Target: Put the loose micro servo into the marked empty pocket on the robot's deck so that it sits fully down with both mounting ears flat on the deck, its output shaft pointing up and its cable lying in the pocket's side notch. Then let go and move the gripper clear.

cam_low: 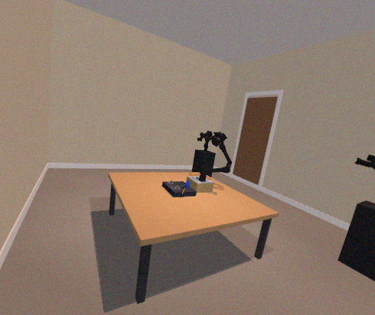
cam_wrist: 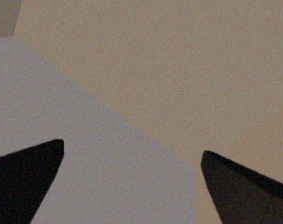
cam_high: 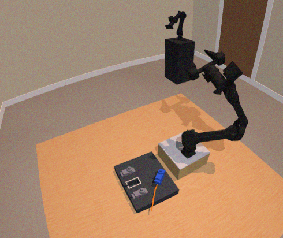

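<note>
The loose micro servo (cam_high: 159, 177) (cam_low: 187, 184) is blue. It is on the black deck (cam_high: 145, 164) (cam_low: 189, 193), on the side near the arm's base, with its round shaft end toward that base. Its orange cable (cam_high: 153, 196) runs out over the deck's edge. The empty pocket has a white outline (cam_high: 140, 180) and lies between two grey servos seated in the deck. My gripper (cam_high: 197, 61) (cam_wrist: 134, 153) is open and empty, raised high behind the deck, far from the servo. The wrist view shows only walls and ceiling between the fingers. The servo's underside is hidden.
The arm stands on a box (cam_high: 169, 164) (cam_low: 203, 187) right beside the deck. The grey servos (cam_high: 127, 171) (cam_high: 140, 192) stick up a little from the deck. Another arm stands on a black pedestal (cam_high: 179, 60) beyond the wooden table (cam_high: 78, 173) (cam_low: 161, 218).
</note>
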Motion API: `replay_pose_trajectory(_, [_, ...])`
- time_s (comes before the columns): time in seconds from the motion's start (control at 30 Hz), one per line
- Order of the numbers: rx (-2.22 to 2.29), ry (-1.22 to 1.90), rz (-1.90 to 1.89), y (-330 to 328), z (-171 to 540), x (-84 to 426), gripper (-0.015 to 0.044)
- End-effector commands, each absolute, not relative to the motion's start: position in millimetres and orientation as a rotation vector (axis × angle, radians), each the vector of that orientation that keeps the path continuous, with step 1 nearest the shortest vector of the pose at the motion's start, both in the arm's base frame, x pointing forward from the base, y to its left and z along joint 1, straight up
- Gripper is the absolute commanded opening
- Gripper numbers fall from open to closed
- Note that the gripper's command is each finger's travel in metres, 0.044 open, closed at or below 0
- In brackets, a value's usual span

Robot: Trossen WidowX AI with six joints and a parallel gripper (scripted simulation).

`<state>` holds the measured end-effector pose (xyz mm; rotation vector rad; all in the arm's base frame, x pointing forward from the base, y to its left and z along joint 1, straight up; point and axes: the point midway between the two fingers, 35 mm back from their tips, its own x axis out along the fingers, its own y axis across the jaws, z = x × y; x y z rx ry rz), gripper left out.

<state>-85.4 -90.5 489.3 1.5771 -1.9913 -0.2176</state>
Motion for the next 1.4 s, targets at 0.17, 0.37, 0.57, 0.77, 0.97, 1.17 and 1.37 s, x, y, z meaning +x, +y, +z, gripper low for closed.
replay_pose_trajectory(0.17, [1.564, -1.902, -0.313, -100, 488, -70, 0.044])
replay_pose_trajectory(0.37, [1.536, -1.724, -0.466, -116, 484, -39, 0.044])
replay_pose_trajectory(0.57, [1.503, -1.538, -0.59, -129, 477, -6, 0.044])
replay_pose_trajectory(0.77, [1.445, -1.356, -0.699, -139, 468, 24, 0.044])
replay_pose_trajectory(0.97, [1.378, -1.155, -0.788, -147, 456, 56, 0.044])
replay_pose_trajectory(1.17, [1.301, -0.954, -0.854, -152, 441, 87, 0.044])
replay_pose_trajectory(1.37, [1.22, -0.758, -0.886, -154, 425, 119, 0.044])
